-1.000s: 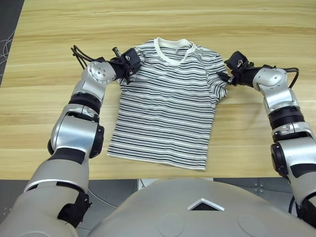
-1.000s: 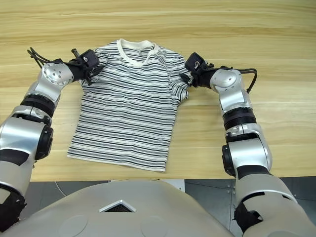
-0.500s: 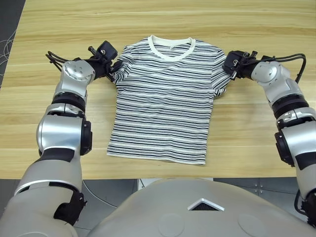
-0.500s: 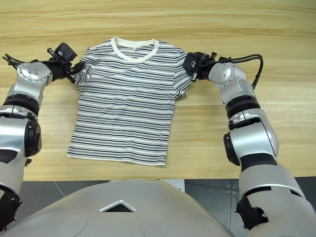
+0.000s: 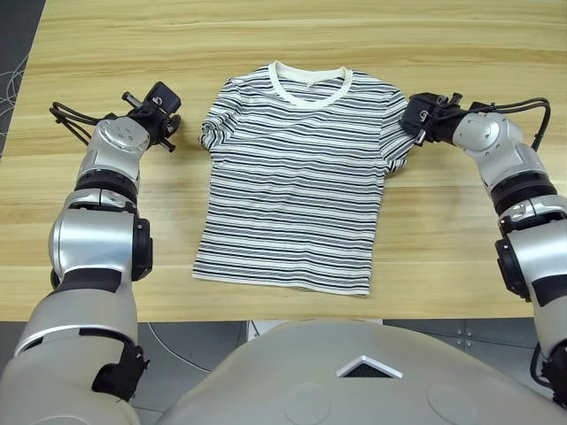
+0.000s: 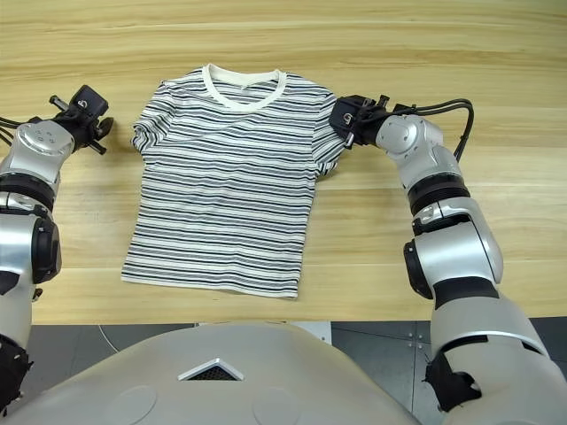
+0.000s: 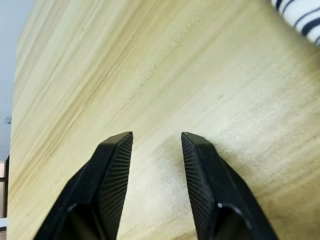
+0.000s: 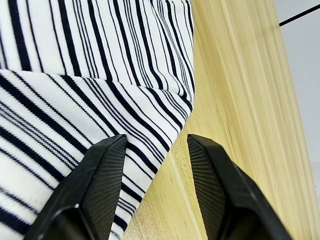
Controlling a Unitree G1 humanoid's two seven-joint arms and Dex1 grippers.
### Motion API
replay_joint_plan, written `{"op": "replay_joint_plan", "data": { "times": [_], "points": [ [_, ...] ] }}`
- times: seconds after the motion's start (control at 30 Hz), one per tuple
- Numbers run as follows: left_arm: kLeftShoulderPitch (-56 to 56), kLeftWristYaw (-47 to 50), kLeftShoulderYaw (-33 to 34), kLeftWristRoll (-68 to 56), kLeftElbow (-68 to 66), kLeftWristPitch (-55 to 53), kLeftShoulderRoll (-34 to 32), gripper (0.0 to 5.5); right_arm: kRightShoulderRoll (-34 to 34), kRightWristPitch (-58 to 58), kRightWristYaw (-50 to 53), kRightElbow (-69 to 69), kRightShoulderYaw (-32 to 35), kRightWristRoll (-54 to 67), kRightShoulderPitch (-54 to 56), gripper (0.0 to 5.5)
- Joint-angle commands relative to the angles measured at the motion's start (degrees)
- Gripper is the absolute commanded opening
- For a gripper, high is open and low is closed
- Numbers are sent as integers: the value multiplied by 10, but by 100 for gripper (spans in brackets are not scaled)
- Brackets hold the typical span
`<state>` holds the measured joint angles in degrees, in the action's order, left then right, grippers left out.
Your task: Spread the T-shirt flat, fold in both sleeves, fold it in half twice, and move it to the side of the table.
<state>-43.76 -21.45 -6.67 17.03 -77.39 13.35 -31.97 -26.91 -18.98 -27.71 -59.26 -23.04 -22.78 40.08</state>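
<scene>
Currently the striped T-shirt (image 5: 297,177) is laid flat at the middle of the desk (image 5: 266,35), collar away from the robot. The left fingers (image 7: 114,172) are held spread over bare wood, near the left sleeve but apart from it. The right fingers (image 8: 107,170) are held spread at the right sleeve's edge, with nothing pinched.

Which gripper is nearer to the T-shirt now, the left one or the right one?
The right. The right gripper is at the sleeve edge of the T-shirt, fingers open. The left gripper is over the table, apart from the other sleeve.
</scene>
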Motion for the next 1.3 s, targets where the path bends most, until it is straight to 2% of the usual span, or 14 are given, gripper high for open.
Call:
{"op": "replay_joint_plan", "data": {
  "times": [0.03, 0.2, 0.6, 1.0, 1.13, 1.3],
  "points": [
    [-68, -17, 55, -58, 25, 39, 14, 180, 2, -6, -13, 9, 1, 0, -28, 225],
    [-107, -38, 63, -76, 47, 55, 36, 180, -2, -3, -14, 18, 4, 0, -33, 225],
    [-37, -81, -9, -26, 43, 44, 82, 180, 1, 5, -11, 19, 8, -5, -31, 225],
    [19, 15, -32, 24, -9, -79, 51, 180, 1, 8, -16, 28, 3, -10, -27, 225],
    [39, 24, -35, 29, -12, -86, 41, 180, -2, 10, -14, 22, 2, -14, -21, 225],
    [29, -17, -12, 0, -3, -37, 49, 180, 3, 0, -13, 22, 3, -10, -27, 225]
  ]
}}
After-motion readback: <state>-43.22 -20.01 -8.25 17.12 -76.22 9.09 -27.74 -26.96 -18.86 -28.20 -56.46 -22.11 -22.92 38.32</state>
